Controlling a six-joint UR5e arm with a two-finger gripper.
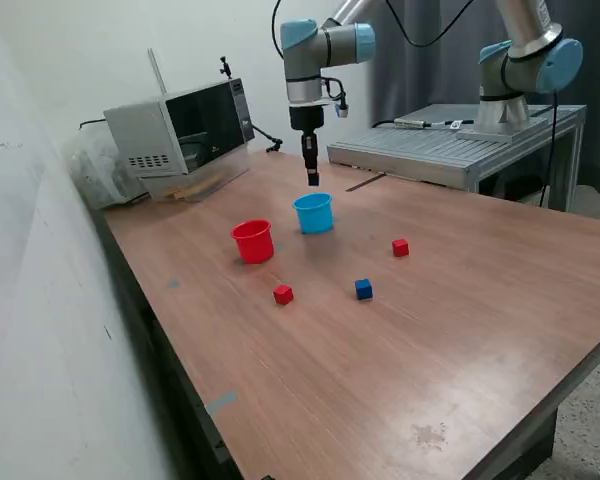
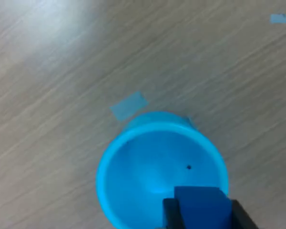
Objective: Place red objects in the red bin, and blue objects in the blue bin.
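Note:
The blue bin [image 1: 314,213] is a light-blue cup standing upright on the wooden table; in the wrist view its open mouth [image 2: 152,157] lies right under me. My gripper [image 1: 313,180] hangs above it, shut on a dark blue cube [image 2: 202,205] held between the black fingers [image 2: 170,213]. The red bin [image 1: 253,241], a red cup, stands just to the exterior view's left of the blue one. Loose on the table lie two red cubes [image 1: 283,294] [image 1: 400,247] and one blue cube [image 1: 363,289].
A microwave-like grey box [image 1: 185,135] sits at the back left of the table. A metal platform [image 1: 450,150] carrying a second arm's base [image 1: 525,70] stands at the back right. Small blue tape patches [image 2: 128,106] mark the tabletop.

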